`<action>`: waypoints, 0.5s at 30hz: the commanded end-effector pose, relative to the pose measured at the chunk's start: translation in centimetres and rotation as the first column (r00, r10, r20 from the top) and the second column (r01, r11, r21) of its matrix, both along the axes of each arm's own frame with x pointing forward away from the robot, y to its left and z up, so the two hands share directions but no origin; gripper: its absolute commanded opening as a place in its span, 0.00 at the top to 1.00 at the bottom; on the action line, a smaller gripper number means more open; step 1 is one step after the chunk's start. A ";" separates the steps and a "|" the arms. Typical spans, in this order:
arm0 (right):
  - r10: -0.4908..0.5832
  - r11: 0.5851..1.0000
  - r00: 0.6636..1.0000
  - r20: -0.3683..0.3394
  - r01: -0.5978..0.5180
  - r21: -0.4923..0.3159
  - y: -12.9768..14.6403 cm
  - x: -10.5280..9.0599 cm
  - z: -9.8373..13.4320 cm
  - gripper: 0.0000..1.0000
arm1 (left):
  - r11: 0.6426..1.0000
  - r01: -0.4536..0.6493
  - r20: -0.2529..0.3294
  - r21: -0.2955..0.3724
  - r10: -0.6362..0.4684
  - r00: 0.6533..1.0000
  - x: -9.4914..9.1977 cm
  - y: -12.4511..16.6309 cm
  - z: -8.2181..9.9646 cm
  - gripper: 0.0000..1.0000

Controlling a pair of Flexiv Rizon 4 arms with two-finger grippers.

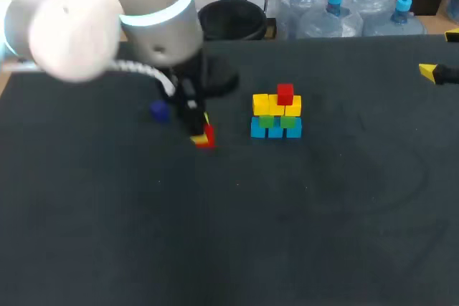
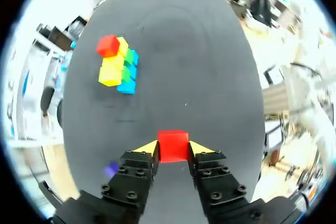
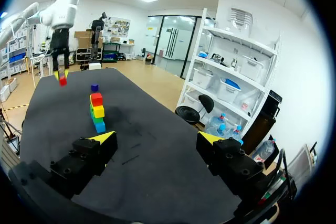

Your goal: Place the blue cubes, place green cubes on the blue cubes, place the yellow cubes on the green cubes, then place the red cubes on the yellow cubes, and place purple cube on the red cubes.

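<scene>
Left gripper [image 2: 173, 150] clamped on a red cube [image 1: 207, 136], both yellow tips touching its sides. Head view: cube stack [image 1: 276, 116] lies at 2 o'clock from it, one red already topmost, bare yellow beside it. Right gripper [image 3: 155, 141] spread, empty, farther off.

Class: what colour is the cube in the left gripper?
Red; the cube shows best in left wrist view.
</scene>
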State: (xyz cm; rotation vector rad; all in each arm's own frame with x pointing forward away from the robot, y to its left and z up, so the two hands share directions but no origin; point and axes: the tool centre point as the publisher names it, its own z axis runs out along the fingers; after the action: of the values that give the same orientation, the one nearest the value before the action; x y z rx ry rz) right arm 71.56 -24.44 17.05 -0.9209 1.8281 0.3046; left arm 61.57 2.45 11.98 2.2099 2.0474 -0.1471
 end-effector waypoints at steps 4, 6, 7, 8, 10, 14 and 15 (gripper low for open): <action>0.000 1.000 1.000 0.001 0.000 0.001 0.0 0.0 0.0 0.00 | 0.984 0.180 -0.152 -0.003 -0.178 0.972 5.1 -1.9 5.4 1.00; 0.000 1.000 1.000 0.001 0.000 0.001 0.0 0.0 0.0 0.00 | 0.979 0.202 -0.169 -0.023 -0.203 0.965 5.9 -2.7 5.6 1.00; 0.000 1.000 1.000 0.001 0.000 0.001 0.0 0.0 0.0 0.00 | 0.978 0.209 -0.174 -0.031 -0.211 0.962 6.2 -3.1 5.5 1.00; 0.000 1.000 1.000 0.001 0.000 0.001 0.0 0.0 0.0 0.00 | 0.975 0.222 -0.184 -0.036 -0.224 0.957 6.4 -3.5 5.3 1.00; 0.000 1.000 1.000 0.001 0.000 0.001 0.0 0.0 0.0 0.00 | 0.971 0.235 -0.213 -0.055 -0.241 0.947 6.5 -4.2 4.9 1.00; 0.000 1.000 1.000 0.001 0.000 0.001 0.0 0.0 0.0 0.00 | 0.969 0.240 -0.273 -0.055 -0.246 0.930 6.4 -5.1 3.8 1.00; 0.000 1.000 1.000 0.001 0.000 0.001 0.0 0.0 0.0 0.00 | 0.970 0.238 -0.287 -0.052 -0.243 0.926 6.5 -5.3 3.7 1.00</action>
State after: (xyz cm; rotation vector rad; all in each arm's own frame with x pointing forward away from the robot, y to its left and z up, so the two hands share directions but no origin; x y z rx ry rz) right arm 71.56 -24.44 17.05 -0.9211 1.8280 0.3048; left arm 66.33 -1.74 16.19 2.4357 1.8257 -0.3618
